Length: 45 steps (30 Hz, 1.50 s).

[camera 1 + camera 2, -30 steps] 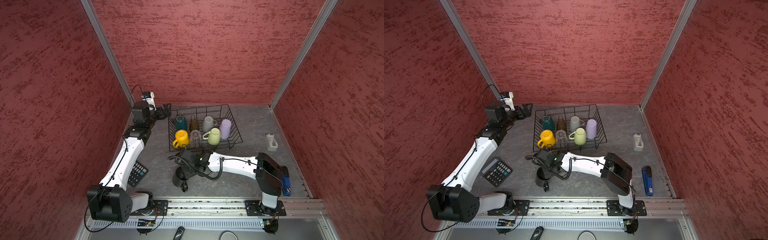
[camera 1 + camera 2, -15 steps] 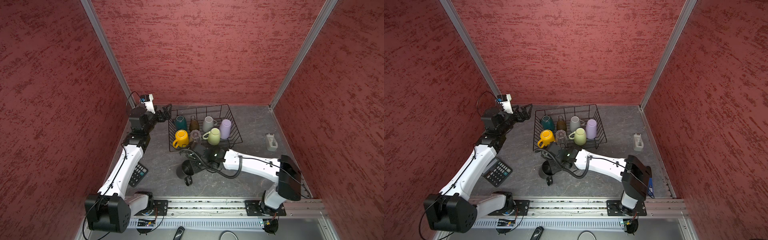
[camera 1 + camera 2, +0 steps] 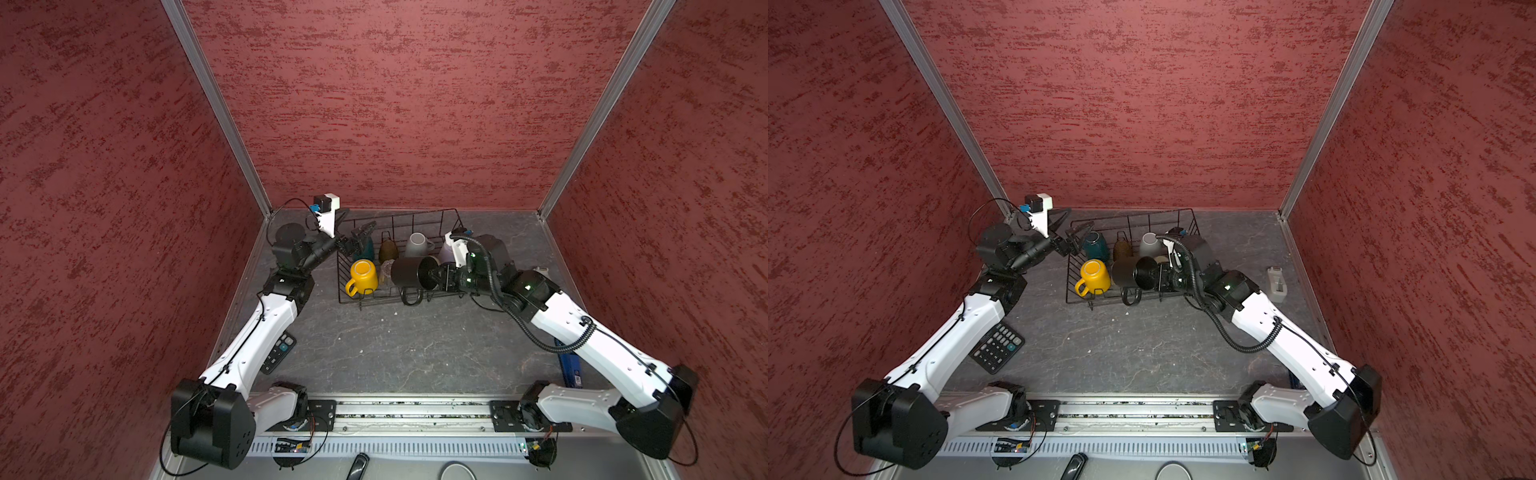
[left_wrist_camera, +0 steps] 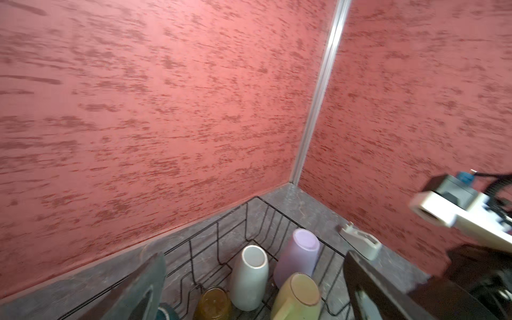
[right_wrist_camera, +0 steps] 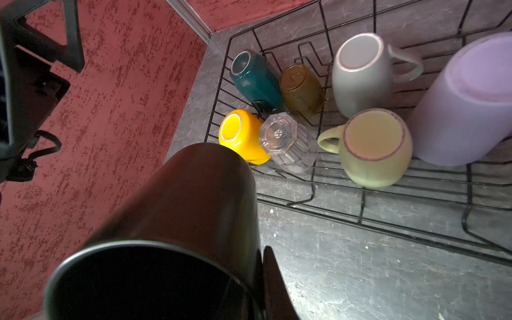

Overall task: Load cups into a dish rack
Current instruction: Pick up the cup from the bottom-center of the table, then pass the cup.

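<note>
Gripping side: the right pincer (image 3: 432, 275) is almost fully closed, pinching the rim wall of the black mug (image 3: 406, 272). The right wrist view shows one finger (image 5: 274, 282) pressed to the outside of that wall.
Black mug: it lies on its side in the air over the front edge of the dish rack (image 3: 399, 214). Its mouth faces the pincer, its handle hangs down, and it is just beside the yellow mug (image 3: 363, 274). It seems clear of the wires, though no view settles that.
Left pincer (image 3: 356, 242): spread wide and holding nothing, at the rack's left end near the teal mug (image 3: 1096, 245).
Right wrist view only: the clear glass (image 5: 288, 141) shows whole, base up, between the yellow and cream mugs (image 5: 376, 149); in both top views the black mug covers most of it.
Left wrist view: the lilac tumbler (image 4: 299, 257), grey mug (image 4: 249, 277) and brown glass (image 4: 213, 303) stand base up in the rack.
Top views only: a calculator (image 3: 998, 343) lies on the surface (image 3: 395, 353) beside the left arm.
</note>
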Tool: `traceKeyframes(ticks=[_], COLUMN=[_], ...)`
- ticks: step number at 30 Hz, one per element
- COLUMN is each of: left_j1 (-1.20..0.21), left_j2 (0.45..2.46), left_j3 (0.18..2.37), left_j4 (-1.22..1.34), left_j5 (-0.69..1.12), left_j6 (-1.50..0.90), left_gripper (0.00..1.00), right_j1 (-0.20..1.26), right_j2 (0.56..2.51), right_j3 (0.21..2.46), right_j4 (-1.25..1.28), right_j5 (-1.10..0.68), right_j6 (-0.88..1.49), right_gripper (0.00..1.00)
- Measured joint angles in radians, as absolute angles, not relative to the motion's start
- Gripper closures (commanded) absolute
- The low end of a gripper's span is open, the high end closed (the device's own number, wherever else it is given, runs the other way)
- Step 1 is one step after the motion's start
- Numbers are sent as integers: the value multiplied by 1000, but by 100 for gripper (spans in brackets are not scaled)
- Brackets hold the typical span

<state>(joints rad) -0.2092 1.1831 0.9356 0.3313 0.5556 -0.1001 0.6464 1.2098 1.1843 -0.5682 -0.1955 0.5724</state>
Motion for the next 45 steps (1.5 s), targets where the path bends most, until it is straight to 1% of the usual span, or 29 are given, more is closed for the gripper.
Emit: traceKeyframes(ticks=[7,11,15,31,45], left_j1=[-226,-292,-346,-414,-467], left_j2=[1262,1282,1298,1399,1430], left_j3=[954,954,962,1026,1045], left_j4=[399,412,418,496,558], left_j5=[754,852,911,1031,1099], left_j6=[-100,-67,-36,-54,-82], left_gripper=[0,0,0,0,0], right_j1=[509,448,411,397,395], right_j2=[1185,1160,1157,1157,1151], right_j3=[1153,1129,1122,1015,973], right_j4=[-512,-432,-348,-77,92], right_j5=[-279,-348,-418,-664,-770], right_j6=[511,484,460,433,488], right_gripper=[100,100,100,100,100])
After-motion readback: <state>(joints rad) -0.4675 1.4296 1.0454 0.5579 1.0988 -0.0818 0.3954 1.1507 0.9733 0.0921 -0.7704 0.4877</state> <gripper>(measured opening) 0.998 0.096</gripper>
